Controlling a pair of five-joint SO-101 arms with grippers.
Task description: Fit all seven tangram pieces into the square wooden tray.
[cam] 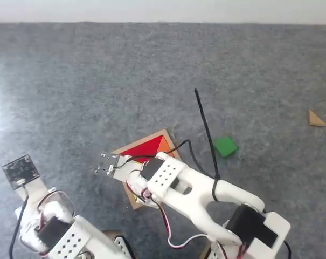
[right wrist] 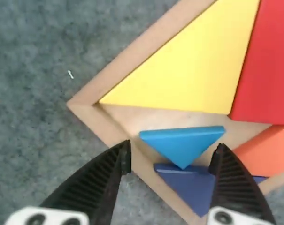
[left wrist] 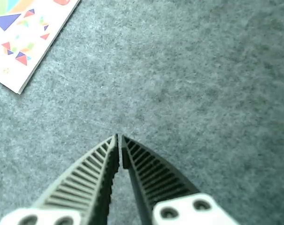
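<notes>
The square wooden tray (right wrist: 80,107) holds a large yellow triangle (right wrist: 193,70), a red piece (right wrist: 268,70) and an orange piece (right wrist: 268,152). A light blue triangle (right wrist: 181,139) lies in the tray's corner, partly over a dark blue piece (right wrist: 193,185). My right gripper (right wrist: 172,154) is open just above it, one finger on each side of the light blue triangle. In the high view the right arm covers much of the tray (cam: 163,135). A green square (cam: 225,146) and a tan triangle (cam: 315,118) lie on the carpet outside the tray. My left gripper (left wrist: 119,138) is shut over bare carpet.
A printed sheet of tangram figures (left wrist: 19,37) lies on the carpet near the left gripper. A black cable (cam: 206,129) runs from the right arm across the carpet beside the green square. Grey carpet stretches open behind the tray.
</notes>
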